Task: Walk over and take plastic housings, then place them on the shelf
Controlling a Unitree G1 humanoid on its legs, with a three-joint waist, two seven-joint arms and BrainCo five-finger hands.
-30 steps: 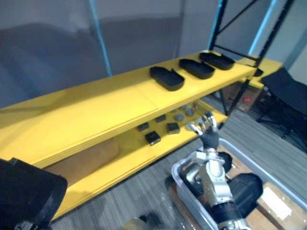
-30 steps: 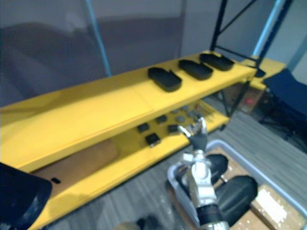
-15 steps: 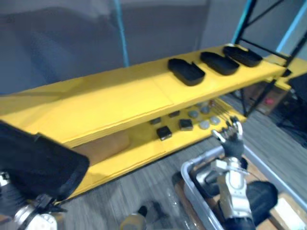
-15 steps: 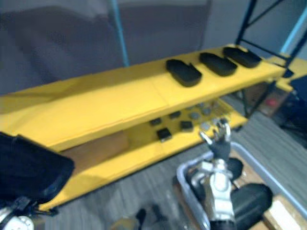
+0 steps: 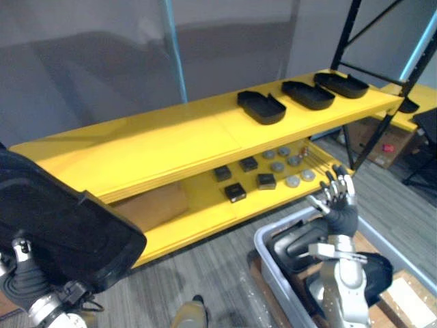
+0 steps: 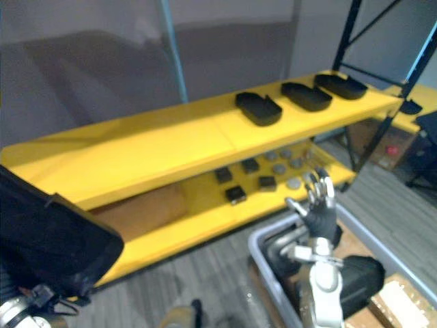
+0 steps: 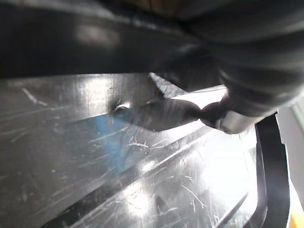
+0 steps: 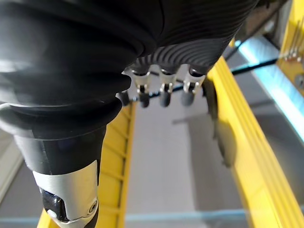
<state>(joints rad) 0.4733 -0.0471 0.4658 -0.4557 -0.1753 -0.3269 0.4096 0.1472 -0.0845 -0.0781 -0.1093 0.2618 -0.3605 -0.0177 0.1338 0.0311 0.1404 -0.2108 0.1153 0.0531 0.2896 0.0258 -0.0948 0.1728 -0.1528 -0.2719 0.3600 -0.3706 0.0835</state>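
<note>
Higher than a second ago, the black plastic housing (image 5: 61, 232) sits at my left hand (image 7: 251, 57), short of the yellow shelf (image 5: 171, 147); I can't tell that hand's grip. Right hand (image 5: 336, 205) is spread-fingered above the grey bin (image 5: 272, 263).

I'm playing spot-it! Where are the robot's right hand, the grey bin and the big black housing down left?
right hand (image 5: 339, 217): left eye view, back of the hand.
grey bin (image 5: 265, 238): left eye view, its rim corner.
black housing (image 5: 65, 229): left eye view, middle of its top.

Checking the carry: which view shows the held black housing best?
Left eye view: most of the black housing above the left hand. Right eye view crops more; left wrist view gives its scratched surface up close.
</note>
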